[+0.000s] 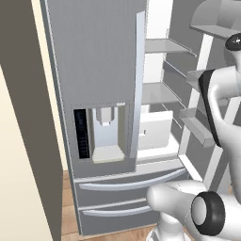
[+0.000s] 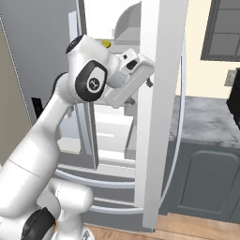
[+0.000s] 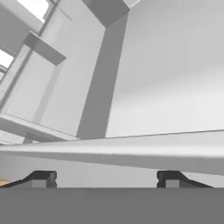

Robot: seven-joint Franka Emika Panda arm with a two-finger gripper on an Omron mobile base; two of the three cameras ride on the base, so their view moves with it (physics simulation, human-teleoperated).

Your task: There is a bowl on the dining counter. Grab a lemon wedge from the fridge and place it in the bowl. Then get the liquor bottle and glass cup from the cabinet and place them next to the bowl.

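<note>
hand view: jaws spread wide and empty, close against the fridge (image 1: 155, 94) interior wall.

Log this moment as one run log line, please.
stage: fetching lemon wedge | fridge: right door open | lemon wedge: on upper shelf | gripper: open, empty, at the open door

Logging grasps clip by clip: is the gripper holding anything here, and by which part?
Nothing is held. In the hand view the gripper has its fingertips wide apart with nothing between them, facing the fridge door.
</note>
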